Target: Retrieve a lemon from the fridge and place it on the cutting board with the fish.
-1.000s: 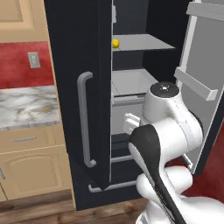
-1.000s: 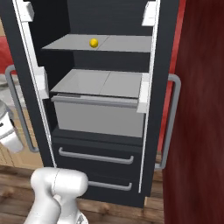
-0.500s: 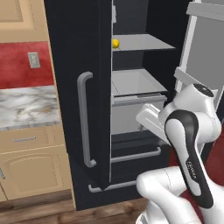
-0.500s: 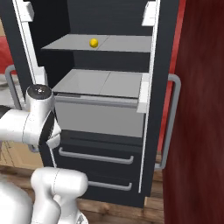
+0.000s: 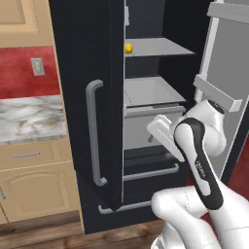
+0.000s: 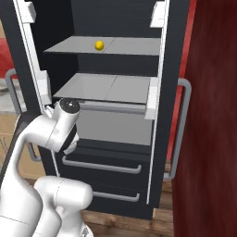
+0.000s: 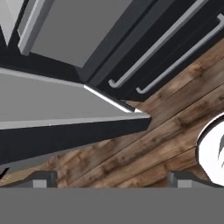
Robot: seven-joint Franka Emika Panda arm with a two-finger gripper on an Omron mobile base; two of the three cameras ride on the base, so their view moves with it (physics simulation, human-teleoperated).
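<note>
Fridge (image 5: 87, 63) stands with its doors swung open; grey shelves and a grey bin show inside, two dark drawers with grey bar handles below.

Lemon (image 5: 128, 48) sits on the upper shelf (image 6: 125, 46), near that shelf's left front edge in the left base view; in the right base view it lies left of the shelf's middle, at about 1 o'clock from the arm's raised joint. Nothing touches it.

Arm (image 5: 199, 160) is folded in front of the lower fridge, hand level with the grey bin (image 6: 115, 125), well below the lemon.

Tool (image 7: 112, 178): hand view shows two dark fingertips (image 7: 41, 178) set wide apart at the bottom edge, nothing between them. Tool fully spread and empty.

Hand view looks at the wooden floor (image 7: 144, 148), the edge of an open door and the two drawer handles (image 7: 175, 48) toward 2 o'clock.

Marble-topped counter (image 5: 24, 119) with tan cabinets sits at 9 o'clock of the fridge in the left base view.
</note>
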